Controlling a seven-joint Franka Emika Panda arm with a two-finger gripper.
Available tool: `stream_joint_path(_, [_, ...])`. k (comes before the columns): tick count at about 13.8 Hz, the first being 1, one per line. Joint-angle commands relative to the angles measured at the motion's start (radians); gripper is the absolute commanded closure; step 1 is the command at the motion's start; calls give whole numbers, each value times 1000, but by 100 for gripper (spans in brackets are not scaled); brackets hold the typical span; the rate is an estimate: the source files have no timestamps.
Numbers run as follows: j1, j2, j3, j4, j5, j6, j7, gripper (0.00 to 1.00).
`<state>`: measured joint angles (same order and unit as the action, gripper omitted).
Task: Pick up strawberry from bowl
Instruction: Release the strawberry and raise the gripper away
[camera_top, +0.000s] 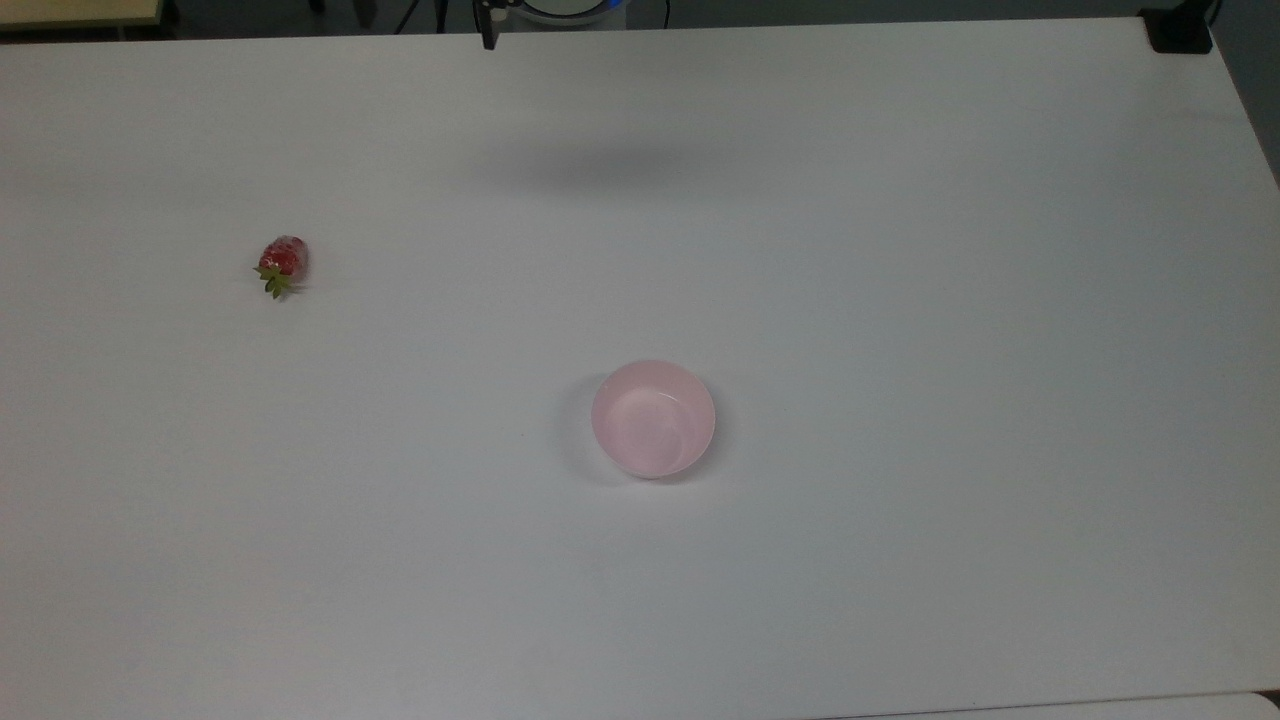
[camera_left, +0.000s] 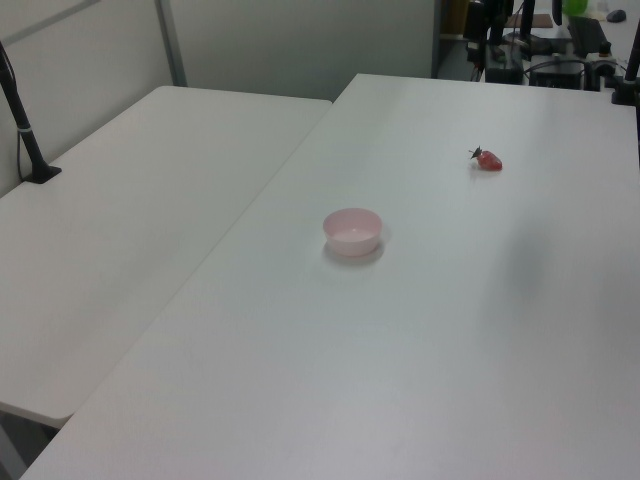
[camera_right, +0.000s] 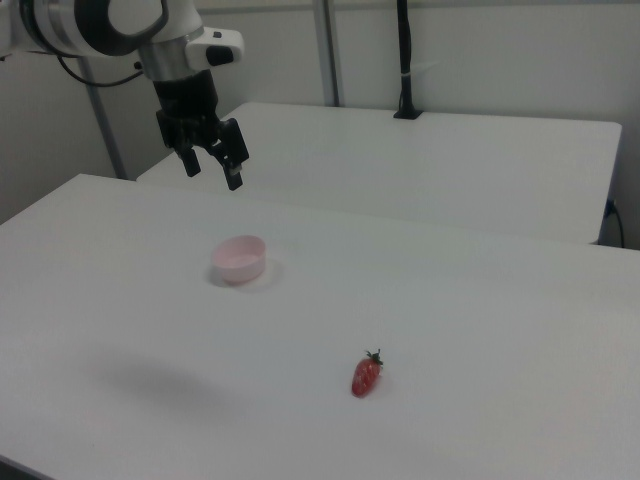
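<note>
The strawberry (camera_top: 283, 262) lies on the bare table (camera_top: 900, 250), not in the bowl (camera_top: 653, 418), which holds nothing. In the top view the berry sits well toward the top view's left and above the bowl, far apart from it; in the right view it (camera_right: 366, 375) lies near the front edge, to the right view's right of the bowl (camera_right: 239, 259).

The gripper (camera_right: 212, 165) hangs high above the table in the right view, up and to the right view's left of the bowl, its two fingers spread apart with nothing between them. One dark fingertip (camera_top: 488, 38) peeks over the far edge in the top view.

The relation that matters: the berry lies well away from the gripper, across the table and far below it. In the right view it is down and to the right view's right of the gripper, with the bowl roughly between the two. In the top view the berry is to the top view's left and below the fingertip.

The berry lies on its side, long axis running from red tip to green leaves (camera_top: 274, 284) (leaves pointing down and slightly to the top view's left). A grasp would probably go best across the short width, so the fingers would need to close crosswise to that axis after a long travel and descent.
</note>
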<state>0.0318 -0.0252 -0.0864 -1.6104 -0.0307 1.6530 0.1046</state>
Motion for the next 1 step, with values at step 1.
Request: stream_joint_path(1, [37,-12,-16,-20,14,-1,6,0])
